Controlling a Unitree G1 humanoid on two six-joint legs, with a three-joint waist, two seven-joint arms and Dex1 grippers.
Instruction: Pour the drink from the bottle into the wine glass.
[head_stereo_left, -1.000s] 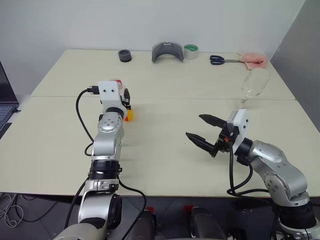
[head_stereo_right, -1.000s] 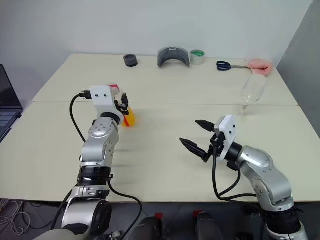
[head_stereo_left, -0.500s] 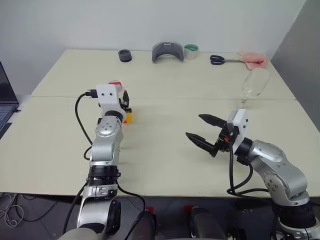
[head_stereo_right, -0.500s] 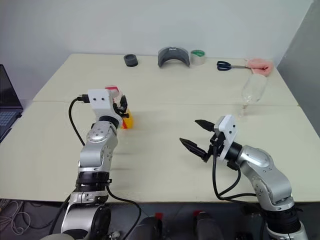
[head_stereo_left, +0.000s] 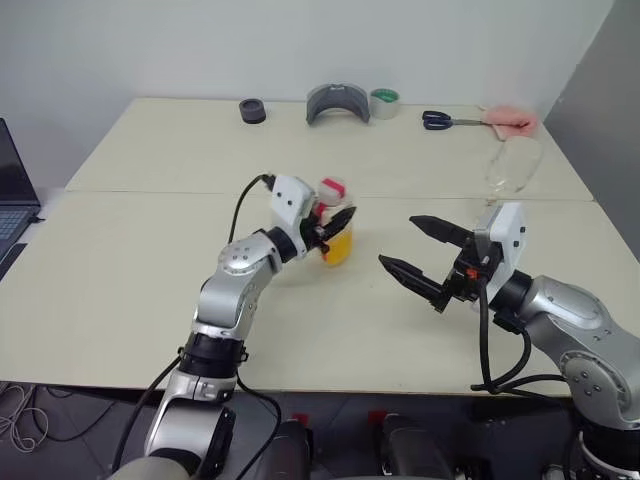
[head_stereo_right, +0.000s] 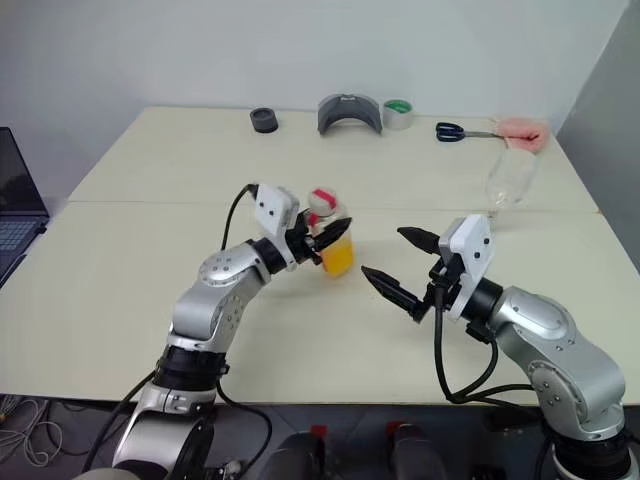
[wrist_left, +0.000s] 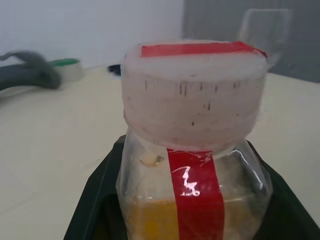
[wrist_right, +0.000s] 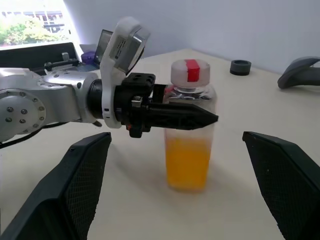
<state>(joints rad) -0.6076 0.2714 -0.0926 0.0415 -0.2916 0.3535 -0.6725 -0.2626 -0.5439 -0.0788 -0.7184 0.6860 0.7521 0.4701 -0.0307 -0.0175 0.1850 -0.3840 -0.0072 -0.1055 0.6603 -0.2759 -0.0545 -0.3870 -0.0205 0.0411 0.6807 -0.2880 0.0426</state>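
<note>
The bottle (head_stereo_left: 337, 232) is a small clear one with a white cap, a red strip and orange drink (wrist_right: 188, 162) filling its lower half. It is upright near the table's middle, and its base is clear of the table. My left gripper (head_stereo_left: 334, 222) is shut on the bottle's upper body, one black finger (wrist_right: 181, 116) lying across it. Just right of the bottle, my right gripper (head_stereo_left: 398, 241) is open with nothing between its fingers (wrist_right: 75, 185), which point at the bottle. The empty wine glass (head_stereo_left: 510, 165) stands at the far right.
Along the table's far edge lie a black roll (head_stereo_left: 252, 110), a grey curved piece (head_stereo_left: 337, 102), green tape (head_stereo_left: 384, 102), scissors (head_stereo_left: 445, 120) and a pink cloth (head_stereo_left: 510, 121). A laptop (head_stereo_left: 12, 195) sits off the left side.
My left arm swung to the right, carrying the bottle from the table's left part to its middle. My right gripper rose a little and stayed open.
</note>
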